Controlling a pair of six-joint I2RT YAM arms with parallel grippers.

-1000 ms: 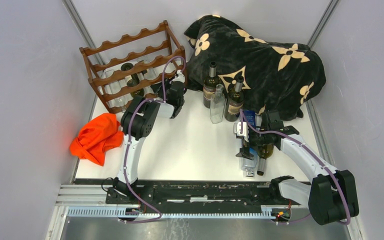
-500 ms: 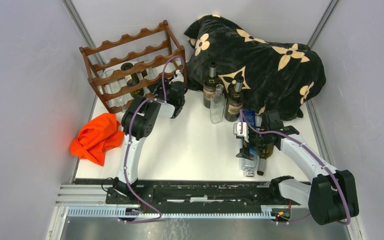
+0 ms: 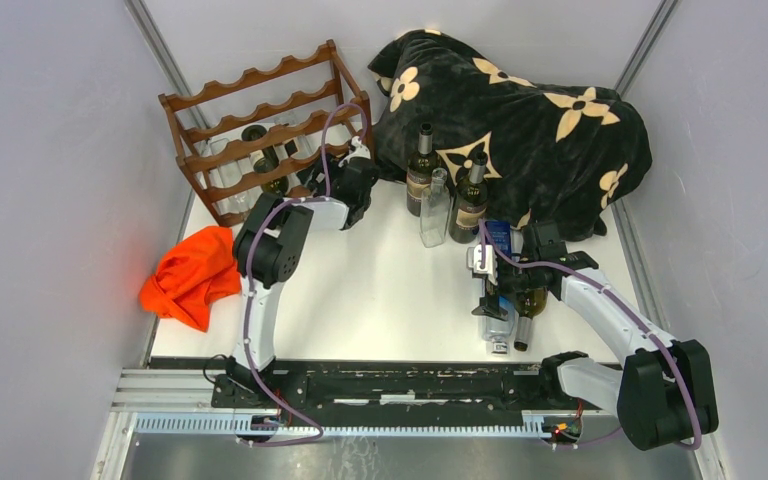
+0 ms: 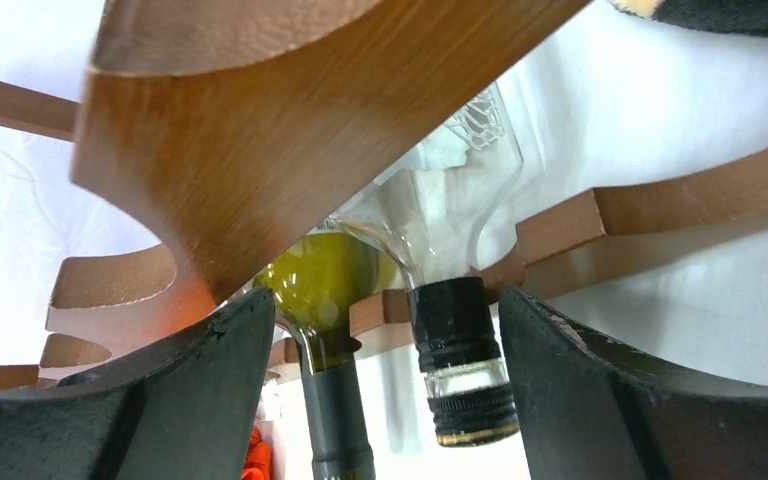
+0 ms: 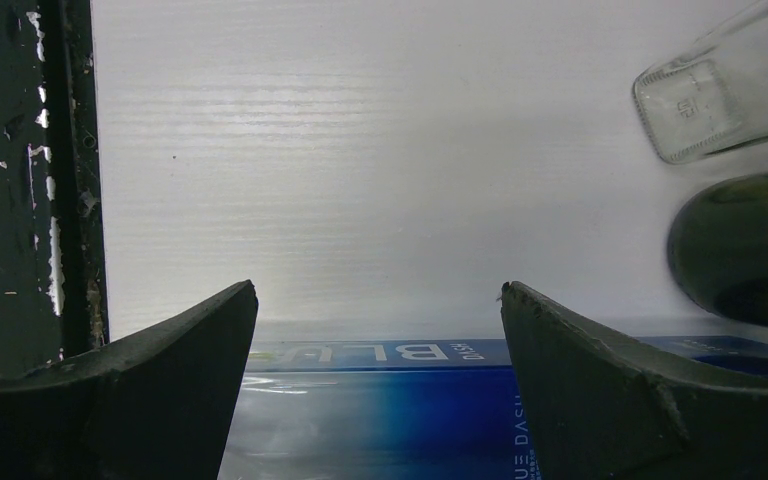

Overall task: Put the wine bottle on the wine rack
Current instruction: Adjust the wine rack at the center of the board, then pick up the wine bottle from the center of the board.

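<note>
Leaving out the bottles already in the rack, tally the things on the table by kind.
Upright bottles: 3
Lying bottles: 2
Cloths: 2 (orange cloth, black floral blanket)
Wine rack: 1
Total: 8

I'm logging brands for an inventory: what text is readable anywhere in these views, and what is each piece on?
"BLU": on the blue label at the bottom of the right wrist view; the rest is cut off by the finger.
"DASH": small print beside it on the same label.
Embossed mark on the clear bottle base: too faint to read.
Labels on the standing bottles: too small to read.
</note>
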